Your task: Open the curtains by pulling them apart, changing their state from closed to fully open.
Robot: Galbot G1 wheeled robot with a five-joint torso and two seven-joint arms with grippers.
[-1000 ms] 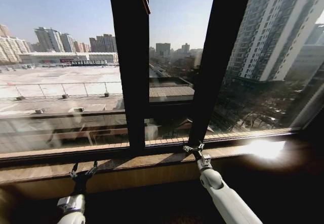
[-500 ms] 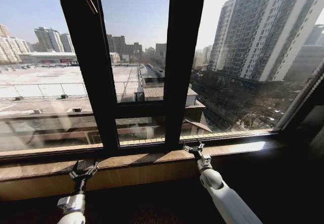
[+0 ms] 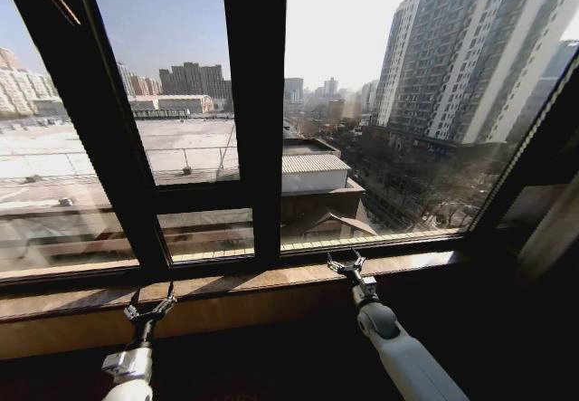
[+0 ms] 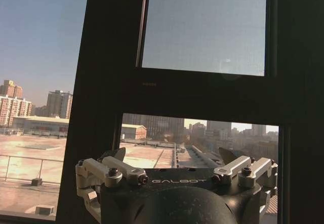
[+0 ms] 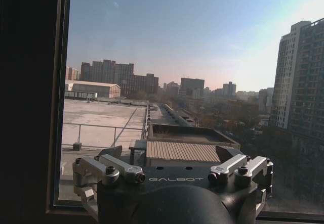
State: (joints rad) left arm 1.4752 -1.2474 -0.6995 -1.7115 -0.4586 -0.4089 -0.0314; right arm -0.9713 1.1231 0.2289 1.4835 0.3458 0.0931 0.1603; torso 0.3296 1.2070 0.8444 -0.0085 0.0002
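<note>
1. Left gripper (image 3: 150,308) hangs low before the window sill (image 3: 226,285), jaws wide open, holding nothing.
2. Right gripper (image 3: 344,262) reaches the sill, jaws spread, empty.
3. Curtain (image 3: 554,238) edge hangs at far right.

Black window frame bars (image 3: 257,111) cross the glass; beyond lie a flat rooftop (image 3: 185,138) at left and tower blocks (image 3: 452,57) upper right. Sunlight strikes the brown sill (image 3: 226,285).
</note>
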